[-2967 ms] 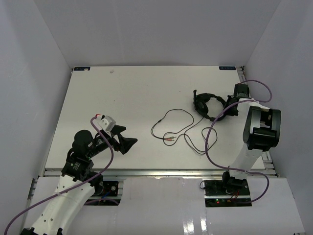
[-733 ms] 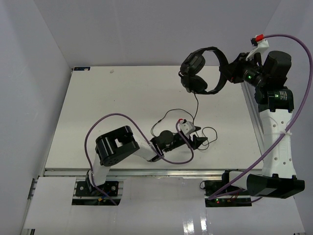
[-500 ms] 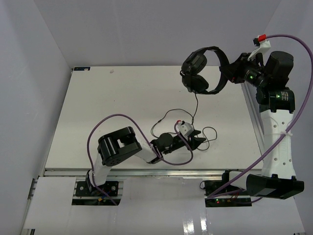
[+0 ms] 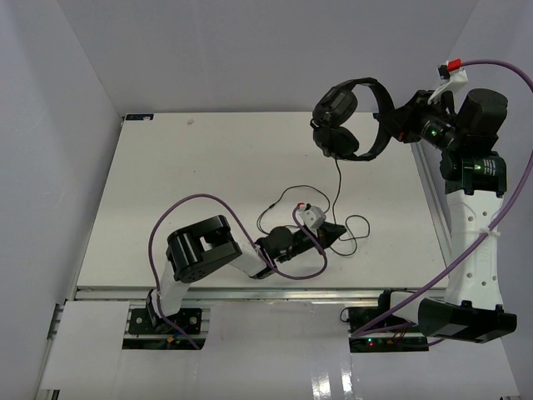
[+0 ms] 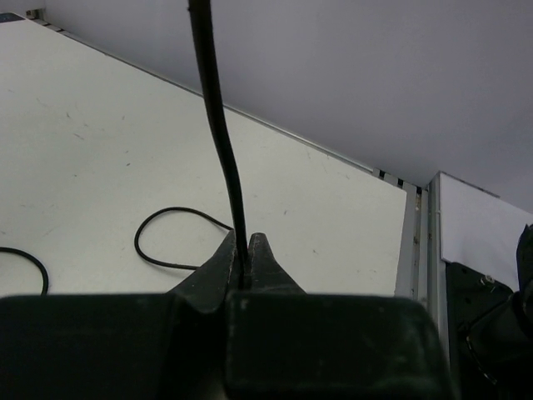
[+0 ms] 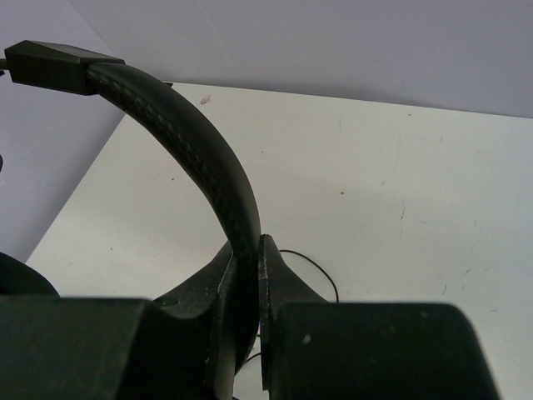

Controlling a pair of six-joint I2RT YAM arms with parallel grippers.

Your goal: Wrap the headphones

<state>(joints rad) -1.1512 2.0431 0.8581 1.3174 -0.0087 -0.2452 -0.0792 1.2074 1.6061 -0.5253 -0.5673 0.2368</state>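
Top external alone with earcups (image 4: 337, 125); wrist views: right end effector (image 6: 247, 252) tight on headband (image 6: 191, 142), left end effector (image 5: 244, 247) on cable (image 5: 218, 125).

no readable text, labels, brands, numbers or signs in any of the views

Bright, even, diffuse light, white desk (image 4: 208, 167) nearly shadowless, faint glare on the glossy panel (image 4: 325, 379) by the arm bases, top view sharp, left hand (image 5: 241, 247) dark and blurred, cable (image 5: 218, 125) above it soft, headband (image 6: 200, 150) above right hand (image 6: 248, 254) crisp, stitching legible.
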